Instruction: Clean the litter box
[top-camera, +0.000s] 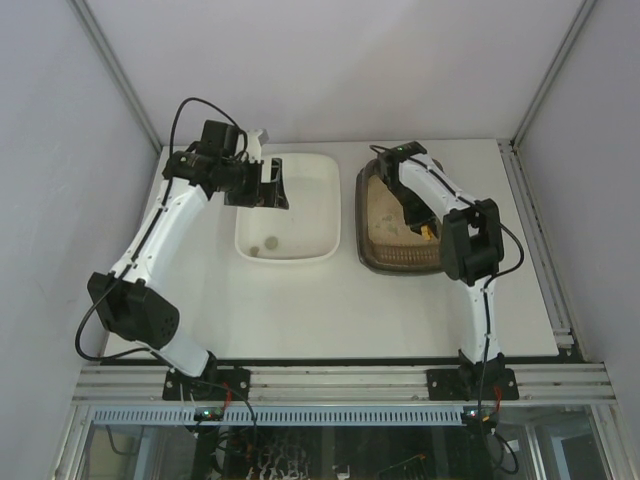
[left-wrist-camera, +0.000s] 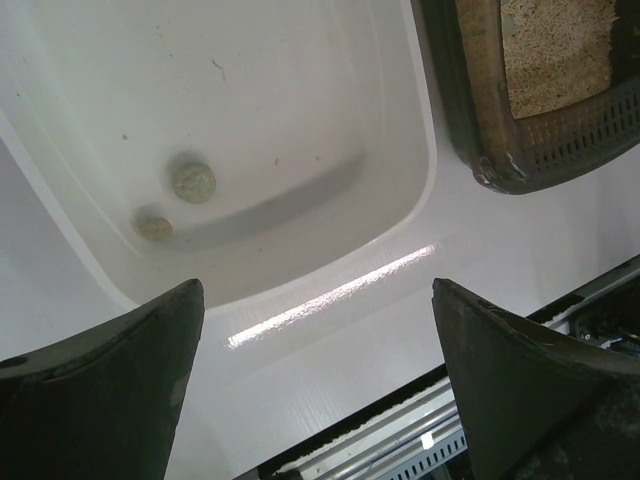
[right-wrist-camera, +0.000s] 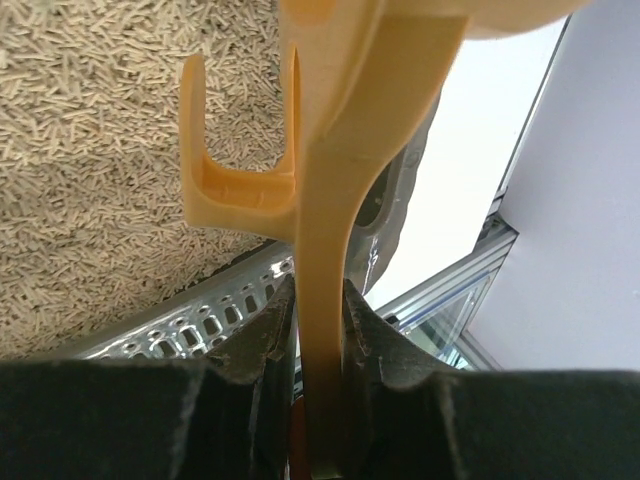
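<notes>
The litter box (top-camera: 400, 262) is a dark brown tray with beige litter, right of the white tub (top-camera: 310, 170). My right gripper (top-camera: 420, 226) hangs over the box's near right part, shut on the handle of the yellow scoop (top-camera: 428, 233). In the right wrist view the scoop handle (right-wrist-camera: 325, 240) is clamped between the fingers (right-wrist-camera: 265, 330), above the litter (right-wrist-camera: 90, 150) and the slotted rim (right-wrist-camera: 190, 315). My left gripper (top-camera: 274, 188) is open and empty over the tub's left side. The left wrist view shows the litter box corner (left-wrist-camera: 500, 165).
Two greenish-grey clumps (left-wrist-camera: 193, 181) (left-wrist-camera: 154, 227) lie on the bottom of the white tub (left-wrist-camera: 400, 210); both also show in the top view (top-camera: 270, 240). Grey walls enclose the table on the left, back and right. An aluminium rail (top-camera: 340, 382) runs along the near edge.
</notes>
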